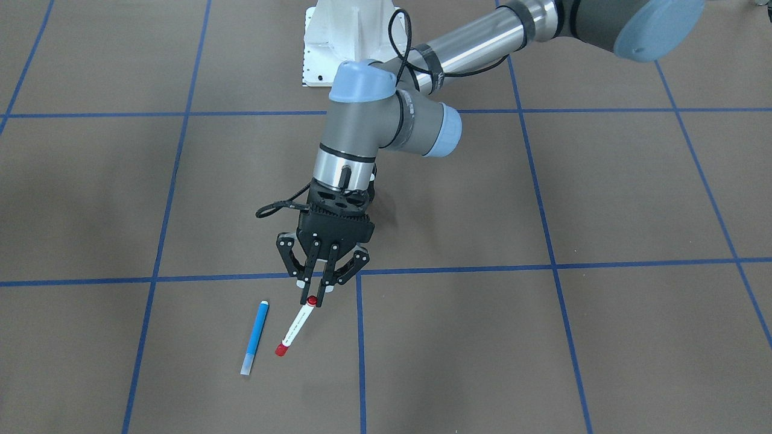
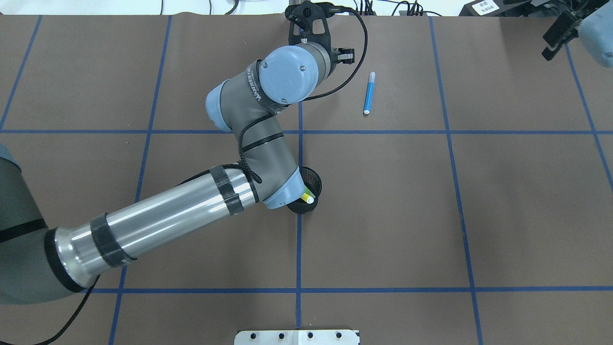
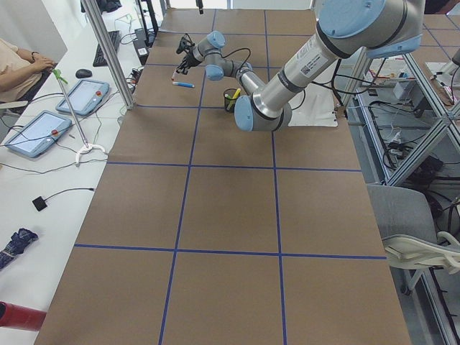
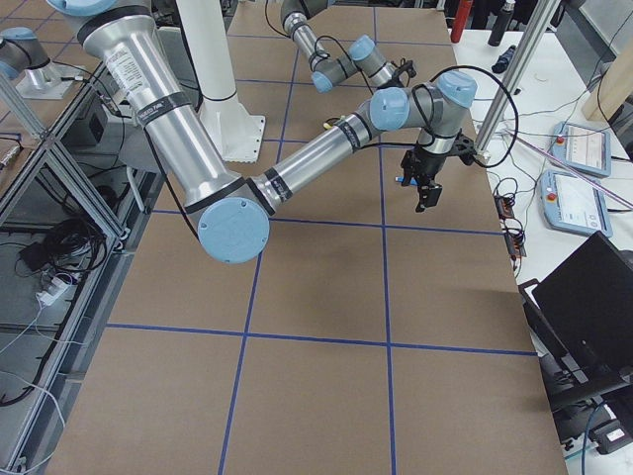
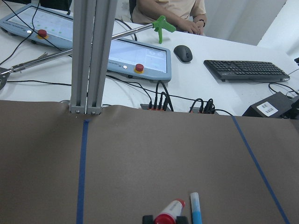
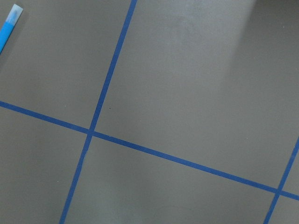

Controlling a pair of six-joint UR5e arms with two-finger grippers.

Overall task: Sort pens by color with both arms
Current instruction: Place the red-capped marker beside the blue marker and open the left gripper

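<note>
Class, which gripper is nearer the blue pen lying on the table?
Left. The left gripper is just beside the blue pen, shut on the red-ended pen next to it; the right gripper is far off on its other side.

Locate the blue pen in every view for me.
Front-facing: blue pen lower left of centre.
Overhead: blue pen upper half, right of centre.
Exterior left: blue pen tiny, at far end.
Exterior right: cannot tell.
Left wrist: blue pen at bottom edge.
Right wrist: blue pen in top-left corner.
Landmark: red-ended white pen beside it, front-facing and left wrist.
</note>
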